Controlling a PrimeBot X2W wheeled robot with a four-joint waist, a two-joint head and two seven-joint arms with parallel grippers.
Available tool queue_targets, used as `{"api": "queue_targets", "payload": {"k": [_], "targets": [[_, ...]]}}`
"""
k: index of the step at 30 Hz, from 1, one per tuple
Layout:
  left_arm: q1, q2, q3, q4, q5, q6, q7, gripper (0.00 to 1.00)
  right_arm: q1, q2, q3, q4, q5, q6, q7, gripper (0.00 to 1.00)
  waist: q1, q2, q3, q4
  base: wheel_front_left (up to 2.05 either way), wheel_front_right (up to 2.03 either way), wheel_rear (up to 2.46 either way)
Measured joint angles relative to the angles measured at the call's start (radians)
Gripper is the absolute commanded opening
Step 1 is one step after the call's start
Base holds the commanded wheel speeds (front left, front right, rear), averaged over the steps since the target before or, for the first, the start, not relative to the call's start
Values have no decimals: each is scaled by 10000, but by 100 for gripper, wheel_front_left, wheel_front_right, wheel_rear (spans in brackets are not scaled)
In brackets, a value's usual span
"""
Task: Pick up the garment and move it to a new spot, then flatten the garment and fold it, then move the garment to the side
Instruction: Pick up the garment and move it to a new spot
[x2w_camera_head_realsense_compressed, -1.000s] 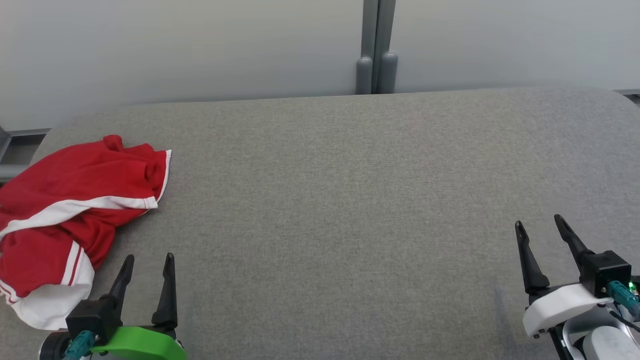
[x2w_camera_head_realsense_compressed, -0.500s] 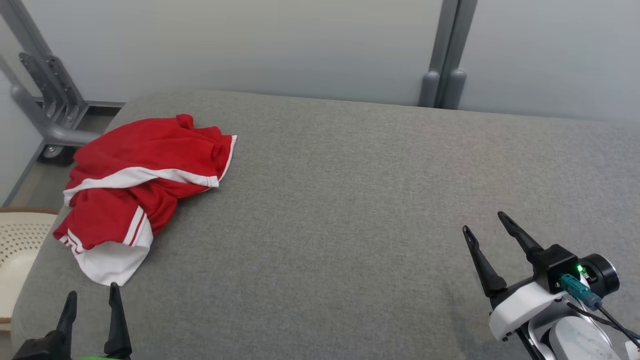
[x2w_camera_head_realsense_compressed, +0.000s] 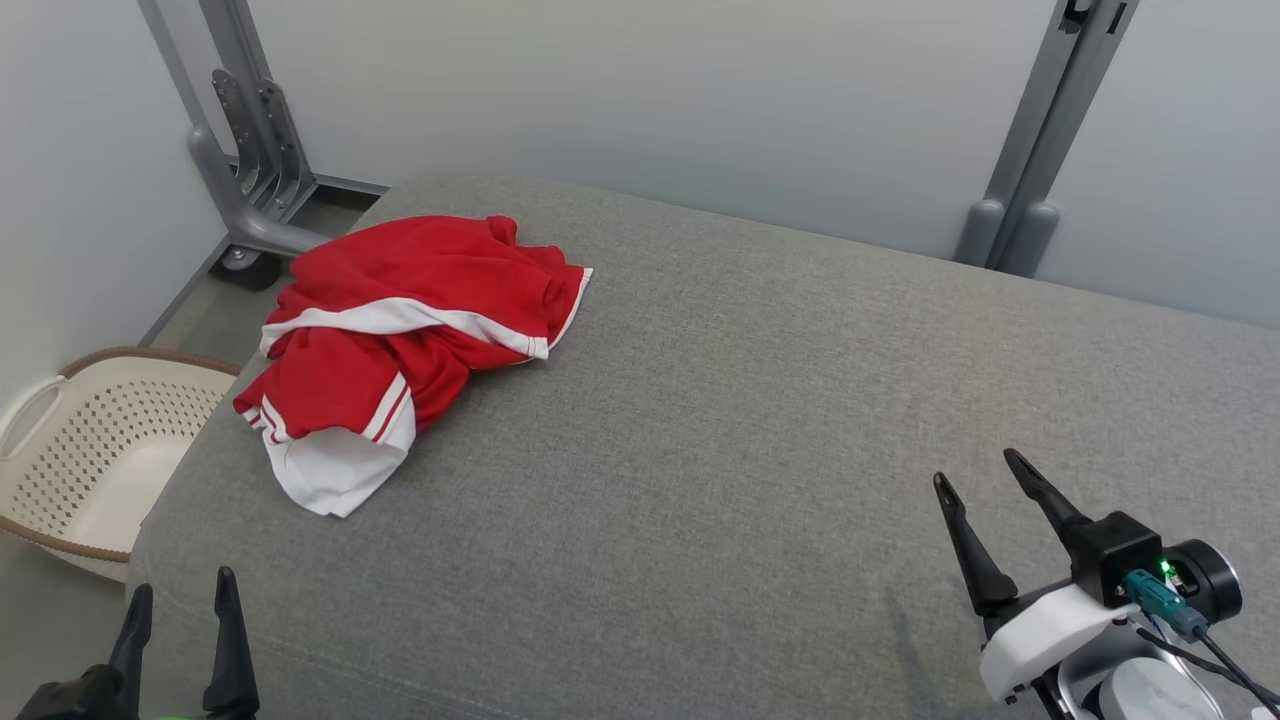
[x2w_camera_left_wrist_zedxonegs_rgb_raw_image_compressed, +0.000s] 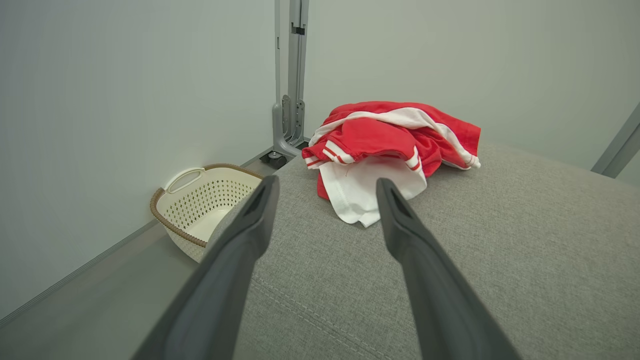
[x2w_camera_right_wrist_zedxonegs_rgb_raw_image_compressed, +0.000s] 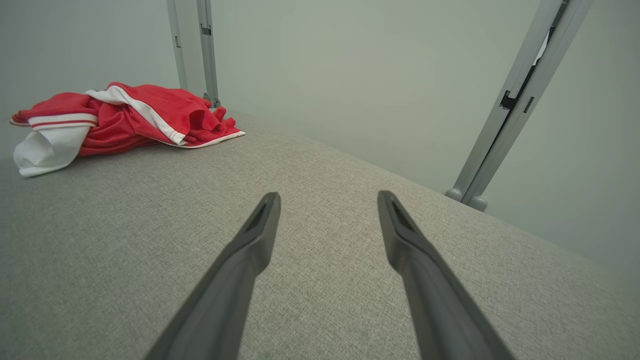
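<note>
1. Garment (x2w_camera_head_realsense_compressed: 420, 270), red with white bands and a white end, lies crumpled at the far left corner of the grey padded table (x2w_camera_head_realsense_compressed: 750, 450). On the floor left of the table stands a cream perforated basket (x2w_camera_head_realsense_compressed: 80, 450).
2. At the near left edge the left gripper (x2w_camera_head_realsense_compressed: 185, 582) has its fingers spread and holds nothing. It is aimed at the cloth from the near side and is apart from it. In the left wrist view the white end sits framed between the two fingers.
3. The step in hand appears to be the first one: the pick-up has not begun, and no fabric is lifted or pinched. The next move likely calls for the left arm to reach toward the far side, come down on a raised fold or on the white end, and close on enough layers to carry the whole bundle.
4. The heap's long axis runs diagonally, from the white end at the near left to the red hem with its white edge at the far right. The white end points toward the left gripper.
5. At the near right the right gripper (x2w_camera_head_realsense_compressed: 975, 466) is also spread and empty, and well apart from the cloth.
</note>
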Motion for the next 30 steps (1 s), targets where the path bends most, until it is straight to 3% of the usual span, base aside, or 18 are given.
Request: {"api": "queue_targets", "payload": {"k": [10,19,30], "targets": [[-1228,-23,-107,393,-1469,-176,23,100,106,-90,-113,-236,-81,-63,0,100,0,0,491,-152,0,0,0],[-3296,-111,-445,1312,-2349,-190,1808,100,-220,-291,-82,-560,-184,-35,0,100,0,0,1471,-457,0,0,0],[-4449,-10,-31,2755,-2374,474,2803,100,-1148,-176,-88,-606,-184,42,0,100,1,0,2558,-1192,0,0,0]]}}
